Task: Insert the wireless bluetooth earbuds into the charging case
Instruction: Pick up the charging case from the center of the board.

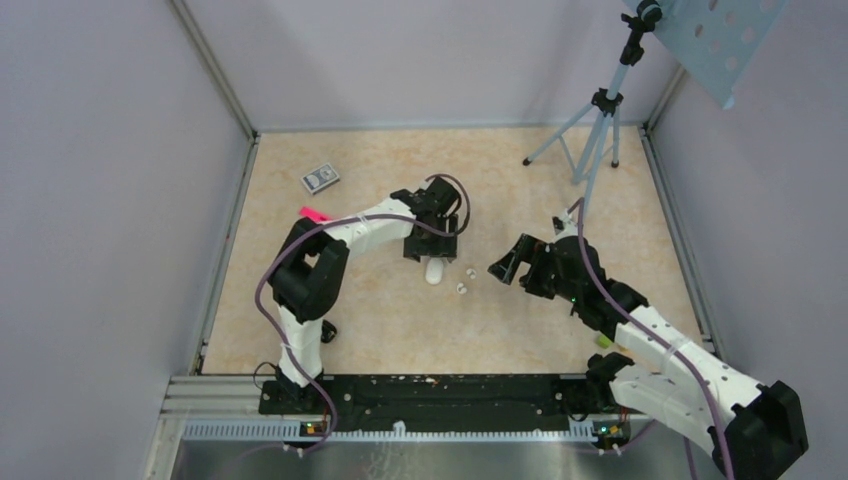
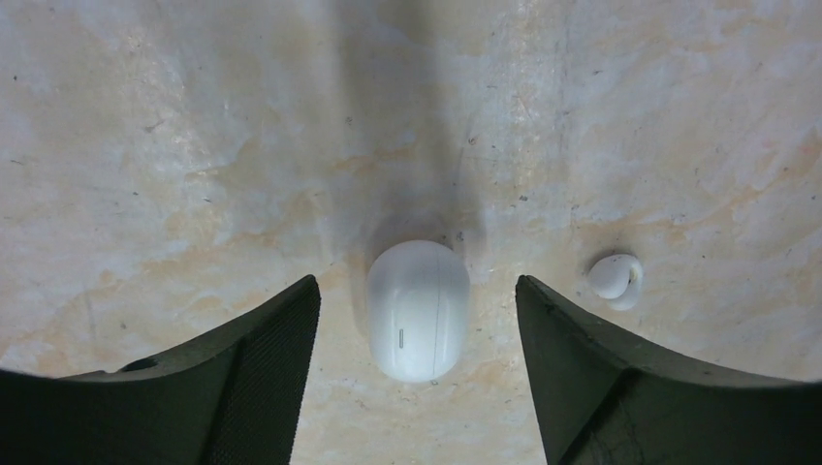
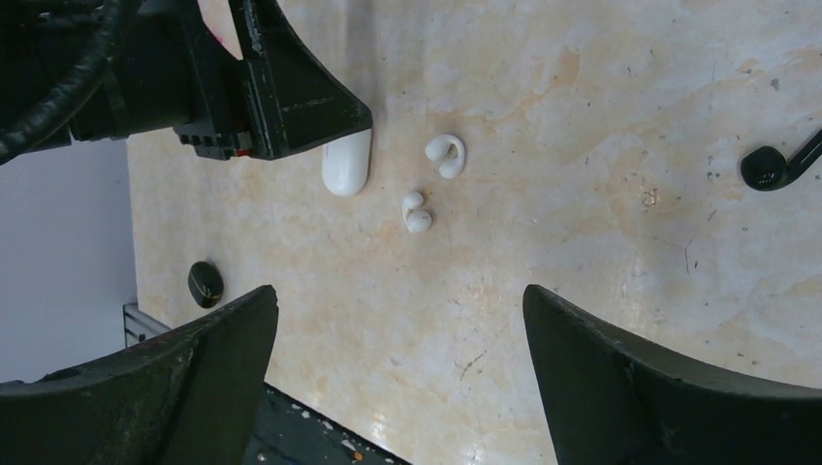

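Viewing from above, the shut charging case (image 1: 434, 271) lay on the bench (image 1: 380, 330) midway between its side edges, two white earbuds (image 1: 461, 288) just rightward. Grey walls (image 1: 100, 200) enclosed the marbled surface.

Left wrist: left fingers (image 2: 262, 368) stood open, straddling the case.

Right wrist: right fingers (image 3: 194, 378) stood open, empty.

Likely risk: the rounded case squirting from a pinch and scattering the earbuds.

White links (image 1: 372, 228), black joints (image 1: 310, 280), purple cables (image 1: 258, 300); left hand (image 2: 417, 291) black, finger pads (image 2: 281, 368) textured.
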### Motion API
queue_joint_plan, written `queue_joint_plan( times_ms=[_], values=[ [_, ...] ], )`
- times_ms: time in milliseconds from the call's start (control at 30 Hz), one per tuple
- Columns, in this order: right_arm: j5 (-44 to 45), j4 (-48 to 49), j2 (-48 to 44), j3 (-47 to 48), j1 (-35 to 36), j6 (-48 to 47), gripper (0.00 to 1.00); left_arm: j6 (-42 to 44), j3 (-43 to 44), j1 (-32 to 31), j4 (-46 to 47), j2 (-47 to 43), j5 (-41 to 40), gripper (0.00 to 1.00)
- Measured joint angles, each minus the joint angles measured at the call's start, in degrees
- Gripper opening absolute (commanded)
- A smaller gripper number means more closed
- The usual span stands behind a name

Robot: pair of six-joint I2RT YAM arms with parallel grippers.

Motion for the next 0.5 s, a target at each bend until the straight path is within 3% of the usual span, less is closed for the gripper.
queue_joint_plan(
  times_ms=[267, 500],
  values=[
    [0.00, -0.04, -0.11, 0.00, 0.00, 0.07, 0.95, 1.03, 3.28, -0.09, -2.14, 4.63, -1.16, 0.63],
    [0.00, -0.09, -0.09, 0.00, 0.00, 0.74, 0.95, 0.79, 3.28, -0.09, -2.75, 4.85, -0.68, 0.58]
  ],
)
